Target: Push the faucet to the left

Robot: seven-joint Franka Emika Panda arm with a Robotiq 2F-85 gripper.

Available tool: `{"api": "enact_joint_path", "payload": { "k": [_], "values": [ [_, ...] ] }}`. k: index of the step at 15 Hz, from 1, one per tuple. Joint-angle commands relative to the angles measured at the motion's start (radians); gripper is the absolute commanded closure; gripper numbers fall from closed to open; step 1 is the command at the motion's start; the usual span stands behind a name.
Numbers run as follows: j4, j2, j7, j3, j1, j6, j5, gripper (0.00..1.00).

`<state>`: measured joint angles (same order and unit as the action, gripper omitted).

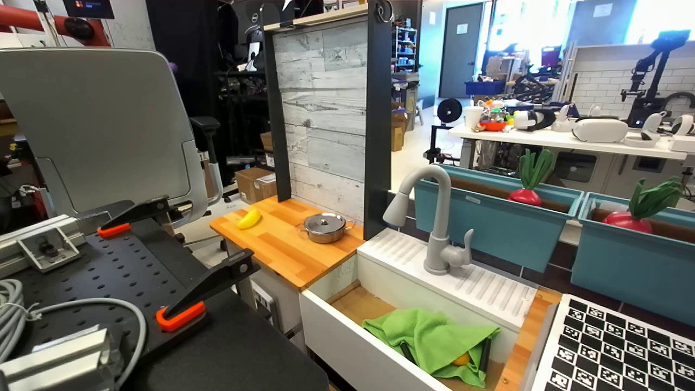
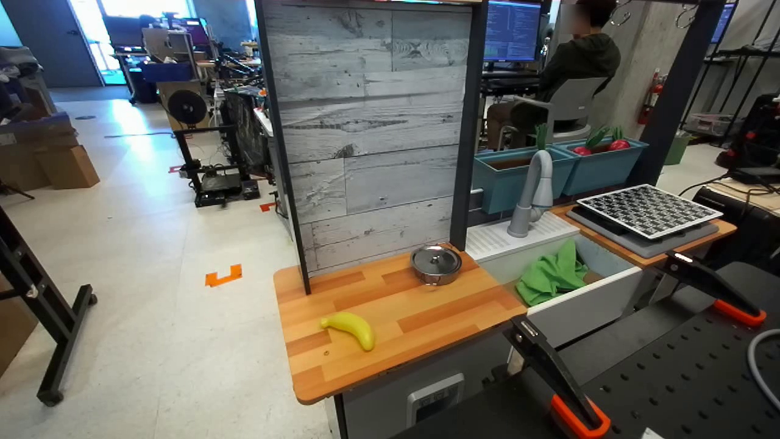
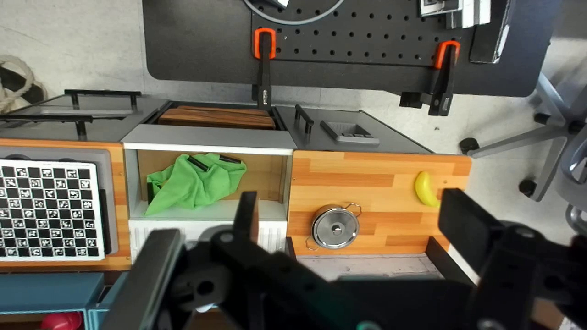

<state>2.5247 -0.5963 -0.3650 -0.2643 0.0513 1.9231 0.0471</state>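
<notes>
At the back of the white sink point(image 1: 353, 347), the grey gooseneck faucet point(image 1: 442, 220) is standing untouched; the approach is presumably pending, the next move likely calling for a descent beside it, then leftward pressure. The hand point(image 3: 351, 206) is hanging well above, pointing down, its fingers point(image 3: 465, 224) standing wide apart.

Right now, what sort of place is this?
Probably a robotics lab, set up partly like a kitchen: there's a sink with a grey faucet, a checkered marker board, and a white headset behind.
</notes>
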Motion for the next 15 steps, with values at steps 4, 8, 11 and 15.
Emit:
{"api": "enact_joint_path", "payload": {
  "k": [4, 8, 11, 15],
  "values": [
    [-0.015, 0.158, 0.162, 0.058, 0.002, 0.163, -0.080, 0.00],
    [-0.041, 0.294, 0.263, 0.102, -0.009, 0.319, -0.148, 0.00],
    [-0.068, 0.386, 0.311, 0.128, -0.001, 0.403, -0.162, 0.00],
    [-0.119, 0.515, 0.358, 0.134, 0.009, 0.490, -0.155, 0.00]
  ]
}}
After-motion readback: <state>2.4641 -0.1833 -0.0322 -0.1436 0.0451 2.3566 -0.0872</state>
